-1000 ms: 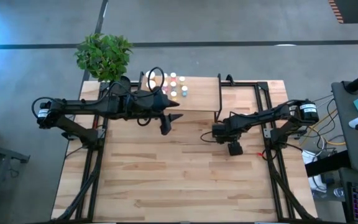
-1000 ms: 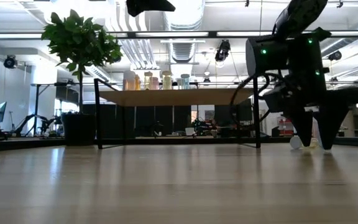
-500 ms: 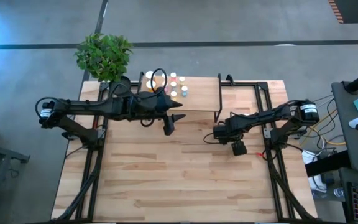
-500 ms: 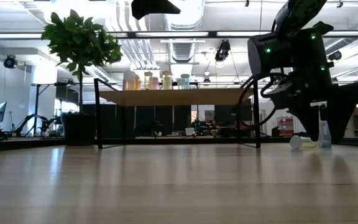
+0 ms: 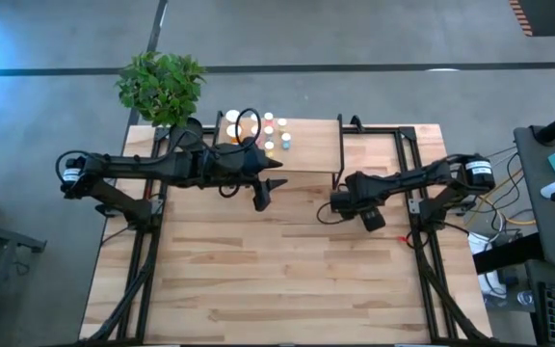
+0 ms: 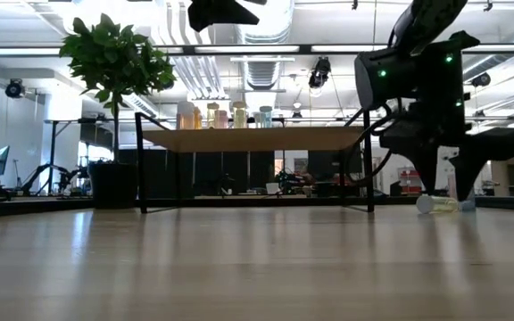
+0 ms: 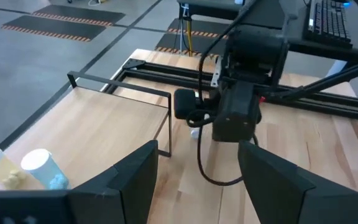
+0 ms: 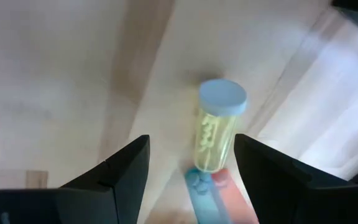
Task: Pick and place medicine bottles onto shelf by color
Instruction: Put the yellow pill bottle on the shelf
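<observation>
Below the right end effector, its fingers spread, lies one yellow bottle beside a blue one and a pink one.

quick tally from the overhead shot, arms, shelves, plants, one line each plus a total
arms: 2 (left claw open at the shelf front edge, right claw open, low over the table)
shelf: 1
potted plant: 1
total: 4
</observation>
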`<state>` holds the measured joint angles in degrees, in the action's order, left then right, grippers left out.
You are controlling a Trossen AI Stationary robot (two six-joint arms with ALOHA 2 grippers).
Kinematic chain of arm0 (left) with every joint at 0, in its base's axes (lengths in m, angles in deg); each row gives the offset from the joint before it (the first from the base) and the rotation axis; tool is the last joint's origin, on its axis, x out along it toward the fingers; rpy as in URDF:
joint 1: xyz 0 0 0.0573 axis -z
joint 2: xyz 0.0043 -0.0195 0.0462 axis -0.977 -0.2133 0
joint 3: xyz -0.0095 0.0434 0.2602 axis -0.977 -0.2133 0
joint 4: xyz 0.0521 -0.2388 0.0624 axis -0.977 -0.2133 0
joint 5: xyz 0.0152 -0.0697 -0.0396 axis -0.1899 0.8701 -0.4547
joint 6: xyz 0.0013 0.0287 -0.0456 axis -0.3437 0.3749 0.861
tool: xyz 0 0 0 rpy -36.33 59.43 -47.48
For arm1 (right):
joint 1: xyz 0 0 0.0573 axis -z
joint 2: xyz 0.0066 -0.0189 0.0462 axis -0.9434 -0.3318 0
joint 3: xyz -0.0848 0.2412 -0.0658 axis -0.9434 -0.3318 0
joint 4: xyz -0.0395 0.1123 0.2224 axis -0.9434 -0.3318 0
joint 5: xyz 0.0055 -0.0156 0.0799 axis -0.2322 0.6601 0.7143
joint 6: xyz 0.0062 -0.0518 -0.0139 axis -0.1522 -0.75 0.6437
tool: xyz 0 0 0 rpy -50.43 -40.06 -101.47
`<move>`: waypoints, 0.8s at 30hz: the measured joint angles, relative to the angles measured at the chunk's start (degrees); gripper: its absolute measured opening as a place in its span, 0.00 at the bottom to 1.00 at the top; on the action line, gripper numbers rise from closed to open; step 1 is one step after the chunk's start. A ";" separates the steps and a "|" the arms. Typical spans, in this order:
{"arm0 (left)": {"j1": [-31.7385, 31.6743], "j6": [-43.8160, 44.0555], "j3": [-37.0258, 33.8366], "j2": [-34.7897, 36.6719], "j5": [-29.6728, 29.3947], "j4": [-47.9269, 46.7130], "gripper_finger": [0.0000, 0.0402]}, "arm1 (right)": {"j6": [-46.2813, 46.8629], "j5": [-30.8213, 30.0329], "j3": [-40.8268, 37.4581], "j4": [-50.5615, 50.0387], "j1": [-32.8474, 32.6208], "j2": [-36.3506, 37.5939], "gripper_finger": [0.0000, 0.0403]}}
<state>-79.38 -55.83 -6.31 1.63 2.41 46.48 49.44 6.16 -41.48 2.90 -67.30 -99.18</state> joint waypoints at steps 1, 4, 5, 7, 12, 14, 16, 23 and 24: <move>0.00 -0.01 -0.01 0.00 0.01 0.05 0.51 | -0.40 0.03 -0.01 0.22 0.71 -0.10 0.56; 0.00 0.01 -0.01 -0.36 0.04 0.30 0.51 | -1.43 0.34 -0.74 0.65 3.56 -0.48 0.56; 0.00 0.01 -0.01 -0.40 0.08 -0.06 0.51 | -2.00 0.37 -0.97 0.60 4.48 -0.53 0.56; 0.00 0.03 -0.01 -0.71 0.10 0.00 0.51 | -4.02 0.24 -1.11 0.76 5.70 -0.54 0.56; 0.00 0.03 -0.01 -0.92 0.12 -0.01 0.51 | -9.92 0.75 -1.70 2.69 8.16 -0.56 0.56; -0.02 0.06 -0.01 -0.92 0.12 0.06 0.51 | -12.06 2.11 -2.58 4.04 9.21 -0.62 0.56; 0.00 0.10 -0.01 -0.92 0.14 0.00 0.51 | -13.02 3.24 -3.70 5.63 10.10 -0.63 0.56; 0.04 0.70 -0.01 -1.07 -3.01 0.05 0.51 | -13.71 4.56 -4.95 7.78 11.10 -0.50 0.56; 0.02 1.34 -0.01 -1.10 -4.00 0.03 0.51 | -13.69 5.06 -4.93 7.80 11.10 -0.50 0.55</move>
<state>-79.36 -54.49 -6.32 0.53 -1.60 46.51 35.75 11.23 -46.41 10.70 -56.21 -99.68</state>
